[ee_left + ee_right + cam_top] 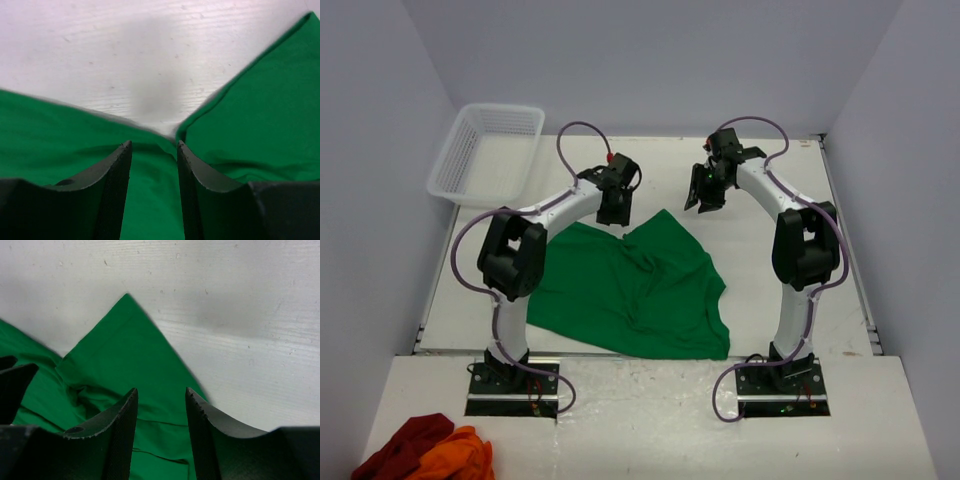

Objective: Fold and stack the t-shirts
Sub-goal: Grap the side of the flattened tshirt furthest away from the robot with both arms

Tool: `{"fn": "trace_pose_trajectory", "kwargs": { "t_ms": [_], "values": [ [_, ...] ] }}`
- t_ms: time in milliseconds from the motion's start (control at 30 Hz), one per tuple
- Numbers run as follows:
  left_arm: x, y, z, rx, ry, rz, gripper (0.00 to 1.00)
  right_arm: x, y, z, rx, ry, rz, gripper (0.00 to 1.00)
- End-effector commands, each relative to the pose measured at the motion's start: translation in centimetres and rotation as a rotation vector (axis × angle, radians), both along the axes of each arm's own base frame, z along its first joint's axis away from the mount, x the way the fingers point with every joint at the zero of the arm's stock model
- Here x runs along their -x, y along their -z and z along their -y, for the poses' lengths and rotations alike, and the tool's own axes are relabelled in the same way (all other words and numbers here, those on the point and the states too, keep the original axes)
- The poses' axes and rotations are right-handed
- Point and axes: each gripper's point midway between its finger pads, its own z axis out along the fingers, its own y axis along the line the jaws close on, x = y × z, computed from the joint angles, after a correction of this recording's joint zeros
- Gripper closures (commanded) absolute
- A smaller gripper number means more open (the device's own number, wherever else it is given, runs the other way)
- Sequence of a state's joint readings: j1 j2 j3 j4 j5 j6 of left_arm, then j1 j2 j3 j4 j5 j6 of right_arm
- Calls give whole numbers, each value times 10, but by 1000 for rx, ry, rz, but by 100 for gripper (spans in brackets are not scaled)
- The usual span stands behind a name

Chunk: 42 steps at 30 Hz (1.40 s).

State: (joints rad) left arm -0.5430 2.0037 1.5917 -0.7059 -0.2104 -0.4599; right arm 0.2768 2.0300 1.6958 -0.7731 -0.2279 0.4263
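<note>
Green t-shirt lies crumpled and unfolded on the table, between the two arm bases, reaching toward the near edge. What's around it?

White mesh basket at the far left corner, well apart from the shirt. Dark red and orange cloths sit bunched on the near ledge, left of the left base.

Anything in the way?

From overhead, only the left arm's elbow, which hides the shirt's left edge.

And the arm itself?

It bends up at the elbow and reaches forward. The left gripper points down at the shirt's far edge, right where two flaps meet in a notch. Its wrist view shows the fingers apart, green cloth beneath them, nothing pinched.

Touching the cloth?

Can't tell — very close, though.

Right side?

Right arm stands tall, forearm angled inward. The right gripper hangs above bare table, just beside the shirt's far pointed corner. Jaws apart, nothing in them — its camera looks down on that green point and white tabletop.
</note>
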Motion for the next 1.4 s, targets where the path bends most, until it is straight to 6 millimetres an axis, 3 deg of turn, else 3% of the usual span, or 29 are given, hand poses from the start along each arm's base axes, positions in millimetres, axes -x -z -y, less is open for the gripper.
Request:
{"fn": "trace_pose_trajectory", "kwargs": {
  "t_ms": [0, 267, 567, 733, 867, 1067, 1233, 1367],
  "values": [
    [2, 6, 30, 99, 73, -41, 57, -5, -21, -3, -24, -8, 57, 55],
    [20, 16, 53, 236, 138, -110, 57, -2, -10, 3, 7, -5, 40, 55],
    [29, 32, 56, 254, 140, -162, 57, -2, -13, 2, 0, -6, 47, 55],
    [34, 51, 56, 240, 141, -211, 58, -3, -15, 0, -4, -4, 48, 55],
    [34, 65, 56, 235, 152, -229, 70, -5, -15, -1, -7, -4, 47, 55],
    [40, 84, 64, 251, 165, -288, 100, -11, -17, -7, -29, -10, 44, 55],
    [58, 81, 71, 251, 201, -279, 100, -17, -17, -19, -59, -51, 39, 55],
    [71, 63, 85, 277, 244, -251, 100, -15, -5, -39, -94, -111, -4, 55]
  ]
}}
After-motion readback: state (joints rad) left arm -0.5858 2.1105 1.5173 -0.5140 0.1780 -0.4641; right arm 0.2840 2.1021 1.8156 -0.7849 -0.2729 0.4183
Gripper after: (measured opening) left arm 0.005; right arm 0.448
